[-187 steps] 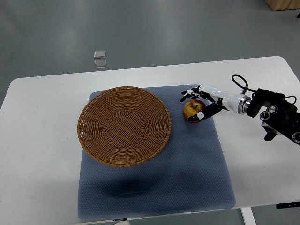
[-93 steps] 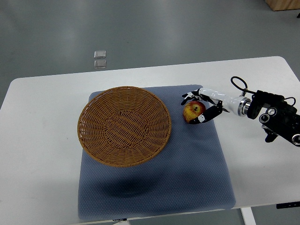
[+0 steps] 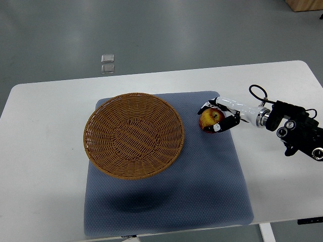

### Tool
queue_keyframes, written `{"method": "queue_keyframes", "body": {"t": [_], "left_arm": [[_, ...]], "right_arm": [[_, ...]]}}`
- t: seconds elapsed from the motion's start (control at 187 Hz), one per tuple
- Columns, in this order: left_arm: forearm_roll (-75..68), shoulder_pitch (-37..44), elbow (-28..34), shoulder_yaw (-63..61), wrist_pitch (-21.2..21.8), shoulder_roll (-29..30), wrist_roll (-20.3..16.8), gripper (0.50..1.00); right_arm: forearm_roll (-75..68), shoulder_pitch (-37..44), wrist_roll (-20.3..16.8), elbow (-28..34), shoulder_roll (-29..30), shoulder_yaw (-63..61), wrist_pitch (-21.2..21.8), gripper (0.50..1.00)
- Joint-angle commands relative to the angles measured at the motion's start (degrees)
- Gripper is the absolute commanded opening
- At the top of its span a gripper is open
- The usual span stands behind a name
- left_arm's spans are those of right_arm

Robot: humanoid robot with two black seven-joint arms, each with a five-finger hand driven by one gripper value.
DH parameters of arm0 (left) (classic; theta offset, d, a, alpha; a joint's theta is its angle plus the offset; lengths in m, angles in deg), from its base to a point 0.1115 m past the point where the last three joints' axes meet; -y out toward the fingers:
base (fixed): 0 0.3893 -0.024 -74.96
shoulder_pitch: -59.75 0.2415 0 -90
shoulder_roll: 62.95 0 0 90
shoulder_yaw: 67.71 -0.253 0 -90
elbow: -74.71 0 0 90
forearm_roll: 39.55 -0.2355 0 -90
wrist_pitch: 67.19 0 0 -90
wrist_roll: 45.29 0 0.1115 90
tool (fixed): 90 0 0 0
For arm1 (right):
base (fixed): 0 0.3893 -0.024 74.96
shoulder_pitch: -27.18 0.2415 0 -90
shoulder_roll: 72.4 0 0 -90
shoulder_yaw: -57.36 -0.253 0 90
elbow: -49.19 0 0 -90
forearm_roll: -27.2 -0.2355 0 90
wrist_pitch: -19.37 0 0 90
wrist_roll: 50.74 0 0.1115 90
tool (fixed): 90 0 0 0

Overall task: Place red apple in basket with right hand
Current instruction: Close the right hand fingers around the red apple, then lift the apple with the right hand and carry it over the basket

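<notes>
Top view looked steeply down on a white bench (image 3: 45, 166), and the action was all on the right side. The right hand (image 3: 219, 115) had its arm coming in from three o'clock, a white forearm running back to dark joint housings near the bench's right edge, with a black cable loop just above the wrist. That hand was wrapped around the red apple (image 3: 210, 119): fingers (image 3: 206, 106) curled over the far side at the apple's twelve o'clock, the thumb tucked against its near side at five o'clock. The grip looked closed on the fruit, contact on both sides.

The apple sat red with a yellow patch facing up, stem dimple visible. It was over the grey-blue mat (image 3: 202, 186) that covered the middle of the bench; whether it was resting on the mat or raised just off it could not be told from this angle.

The basket (image 3: 106, 151), a wide shallow round of brown wicker, lay on the left half of the same mat, at nine o'clock from the apple. Apple and basket were near each other but apart, a strip of mat showing between the fruit and the basket's right rim.

Beyond the bench at eleven o'clock, two small pale squares (image 3: 107, 64) lay on the grey floor (image 3: 202, 30).
</notes>
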Motion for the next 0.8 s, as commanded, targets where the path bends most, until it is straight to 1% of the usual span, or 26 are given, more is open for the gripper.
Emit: {"method": "queue_keyframes", "body": {"t": [0.0, 0.123, 0.214, 0.295, 0.348, 0.354, 0.397, 0.498, 0.504, 0.541, 0.574, 0.665, 0.67, 0.724, 0.777, 0.783, 0.793], "left_arm": [[0.0, -0.06, 0.0, 0.0, 0.0, 0.0, 0.0, 1.0], [0.0, 0.03, 0.0, 0.0, 0.0, 0.0, 0.0, 1.0], [0.0, 0.03, 0.0, 0.0, 0.0, 0.0, 0.0, 1.0], [0.0, 0.03, 0.0, 0.0, 0.0, 0.0, 0.0, 1.0], [0.0, 0.03, 0.0, 0.0, 0.0, 0.0, 0.0, 1.0], [0.0, 0.03, 0.0, 0.0, 0.0, 0.0, 0.0, 1.0], [0.0, 0.03, 0.0, 0.0, 0.0, 0.0, 0.0, 1.0], [0.0, 0.03, 0.0, 0.0, 0.0, 0.0, 0.0, 1.0], [0.0, 0.03, 0.0, 0.0, 0.0, 0.0, 0.0, 1.0], [0.0, 0.03, 0.0, 0.0, 0.0, 0.0, 0.0, 1.0], [0.0, 0.03, 0.0, 0.0, 0.0, 0.0, 0.0, 1.0], [0.0, 0.03, 0.0, 0.0, 0.0, 0.0, 0.0, 1.0], [0.0, 0.03, 0.0, 0.0, 0.0, 0.0, 0.0, 1.0], [0.0, 0.03, 0.0, 0.0, 0.0, 0.0, 0.0, 1.0], [0.0, 0.03, 0.0, 0.0, 0.0, 0.0, 0.0, 1.0], [0.0, 0.03, 0.0, 0.0, 0.0, 0.0, 0.0, 1.0], [0.0, 0.03, 0.0, 0.0, 0.0, 0.0, 0.0, 1.0]], "right_arm": [[-0.03, 0.56, 0.16, 0.0, -0.13, -0.09, -0.12, 0.5], [-0.73, 0.74, 0.25, 0.09, -0.04, -0.61, -0.12, 0.5], [-1.17, 2.85, 0.43, 1.06, -0.31, -1.23, -0.03, 0.5], [-1.26, 3.81, 0.43, 2.81, -0.83, -1.23, -0.03, 0.5], [-1.26, 3.82, 0.43, 2.82, -0.83, -1.23, -0.03, 0.5], [-1.26, 4.95, 0.25, 4.03, -1.01, -1.32, 0.05, 0.5], [-1.26, 5.75, 0.07, 5.19, -0.75, -1.32, 0.14, 0.5], [-1.26, 7.42, -0.1, 6.42, -0.13, -1.23, 0.4, 0.5], [-1.35, 9.07, -0.28, 7.38, 0.3, -1.05, 0.49, 0.5], [-1.35, 10.14, -0.28, 7.65, 0.75, -0.61, 0.58, 0.5], [-1.35, 11.55, -0.45, 7.65, 2.24, -0.26, 0.67, 0.5], [-1.35, 11.55, -0.45, 7.65, 2.24, -0.26, 0.67, 0.5], [-1.0, 14.25, -0.54, 7.13, 4.77, 2.44, 0.67, 0.5], [-0.56, 16.03, -0.54, 6.86, 6.81, 5.27, 0.58, 0.5], [-0.56, 16.03, -0.54, 6.86, 6.81, 5.28, 0.58, 0.5], [-0.3, 17.25, -0.54, 6.08, 9.51, 8.06, 0.23, 0.502], [-0.29, 17.44, -0.54, 5.72, 10.15, 8.52, 0.14, 0.502]]}}
